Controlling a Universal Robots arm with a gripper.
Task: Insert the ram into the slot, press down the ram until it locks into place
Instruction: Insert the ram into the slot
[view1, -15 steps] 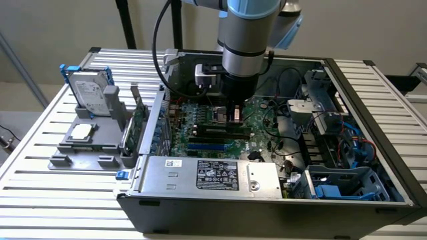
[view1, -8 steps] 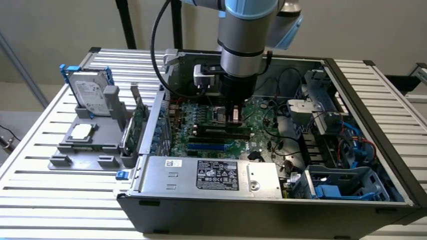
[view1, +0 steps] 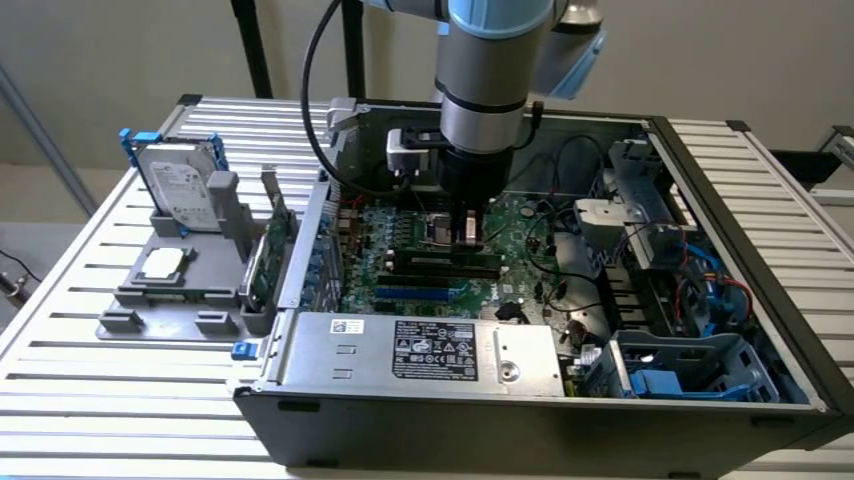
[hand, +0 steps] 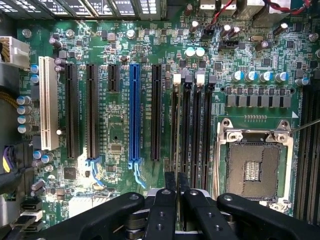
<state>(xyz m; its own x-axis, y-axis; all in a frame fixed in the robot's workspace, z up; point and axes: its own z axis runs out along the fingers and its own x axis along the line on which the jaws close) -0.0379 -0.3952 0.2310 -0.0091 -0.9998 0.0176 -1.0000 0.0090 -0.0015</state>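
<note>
Claw (view1: 465, 236) lowered into the open computer case (view1: 534, 430) on the slatted tabletop (view1: 80, 400).
In the exterior view, at mid-frame, a green stick with dark chips, apparently the ram (view1: 447, 262), lies lengthwise just under the claw tip; whether they touch is hidden. The wrist view shows the fingers (hand: 170, 182) drawn narrow, a thin slit between them, at one end of the slot (hand: 176, 127), beside the blue slot (hand: 134, 110). There the ram is hard to make out.
</note>
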